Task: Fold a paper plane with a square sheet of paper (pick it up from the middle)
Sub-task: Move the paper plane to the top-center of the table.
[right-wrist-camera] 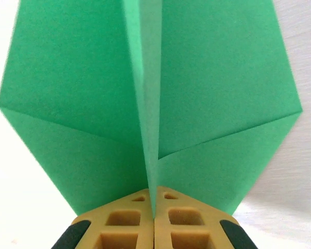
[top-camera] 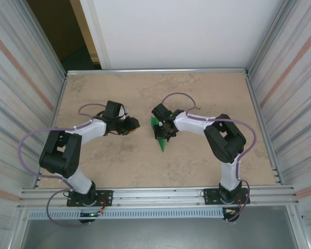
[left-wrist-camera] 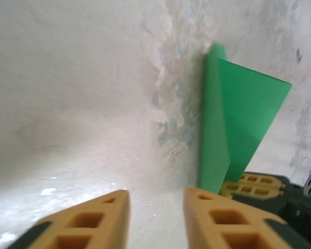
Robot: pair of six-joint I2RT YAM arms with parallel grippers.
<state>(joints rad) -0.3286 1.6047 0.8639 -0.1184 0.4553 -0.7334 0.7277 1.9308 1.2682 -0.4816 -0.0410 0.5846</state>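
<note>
Right wrist view looks along the paper plane (right-wrist-camera: 217,93). The right gripper (right-wrist-camera: 154,199) is squeezed tight on the thin middle ridge, with no gap between its jaws. I think it holds the plane there because the ridge is the stiffest part, so the soft wings do not get crushed and the folds stay put. From above, the plane sits near the middle of the table (top-camera: 197,93), with its sharp tip pointing to 6 o'clock. The right gripper is over its wide end, toward 12 o'clock. The left gripper (top-camera: 132,125) is at 9 o'clock from the plane, close by but not touching it. In its own wrist view, its jaws stand partly apart with nothing between them, only bare table. It looks like it has let go so the other arm can hold the plane alone. The plane is bright green, plain and not shiny. Two flat wings spread out from the ridge toward 10 and 2 o'clock, each with one slanted crease. It looks neat and nearly done.
</note>
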